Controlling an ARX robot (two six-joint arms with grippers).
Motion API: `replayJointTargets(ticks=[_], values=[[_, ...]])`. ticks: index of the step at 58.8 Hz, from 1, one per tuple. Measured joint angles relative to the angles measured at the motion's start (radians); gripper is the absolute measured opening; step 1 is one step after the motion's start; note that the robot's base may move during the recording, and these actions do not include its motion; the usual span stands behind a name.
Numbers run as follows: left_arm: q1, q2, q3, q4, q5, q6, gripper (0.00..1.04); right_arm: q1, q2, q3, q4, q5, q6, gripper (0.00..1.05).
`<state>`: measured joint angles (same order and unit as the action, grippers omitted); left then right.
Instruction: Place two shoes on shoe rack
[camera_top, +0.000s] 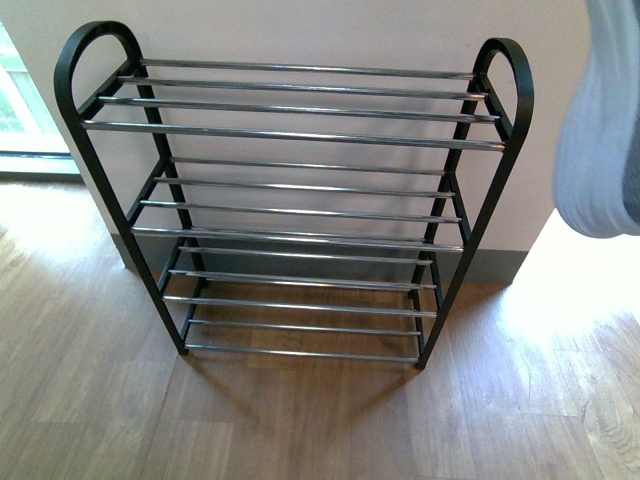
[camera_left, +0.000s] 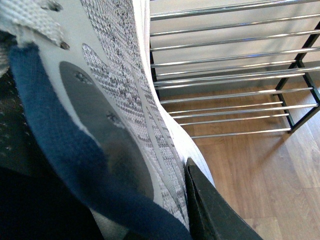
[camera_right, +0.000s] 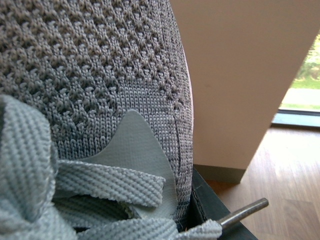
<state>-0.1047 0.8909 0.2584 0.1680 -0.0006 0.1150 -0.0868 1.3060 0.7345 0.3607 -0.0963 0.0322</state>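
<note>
The shoe rack stands against the wall in the front view, a black frame with three tiers of silver bars, all bare. One grey knit sneaker hangs at the right edge of that view, white sole facing me, higher than the top tier. In the right wrist view this sneaker fills the picture; my right gripper is shut on it, one black finger against its side. My left gripper is shut on the other grey knit sneaker, navy collar close to the lens, with the rack beyond.
Wooden floor spreads in front of the rack. A pale wall with a grey skirting runs behind it. A wall corner stands close to the right-hand sneaker. A window is at the far left.
</note>
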Motion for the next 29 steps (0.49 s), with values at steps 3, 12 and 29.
replayJointTargets(ticks=[3,12,29], values=[[0.000,0.000,0.000,0.000,0.000,0.000,0.02,0.026,0.028,0.058,-0.046,0.001,0.000,0.04],[0.000,0.000,0.000,0.000,0.000,0.000,0.02,0.101,0.143,0.269,-0.231,0.024,0.001,0.04],[0.000,0.000,0.000,0.000,0.000,0.000,0.02,0.182,0.440,0.629,-0.499,0.135,0.031,0.04]])
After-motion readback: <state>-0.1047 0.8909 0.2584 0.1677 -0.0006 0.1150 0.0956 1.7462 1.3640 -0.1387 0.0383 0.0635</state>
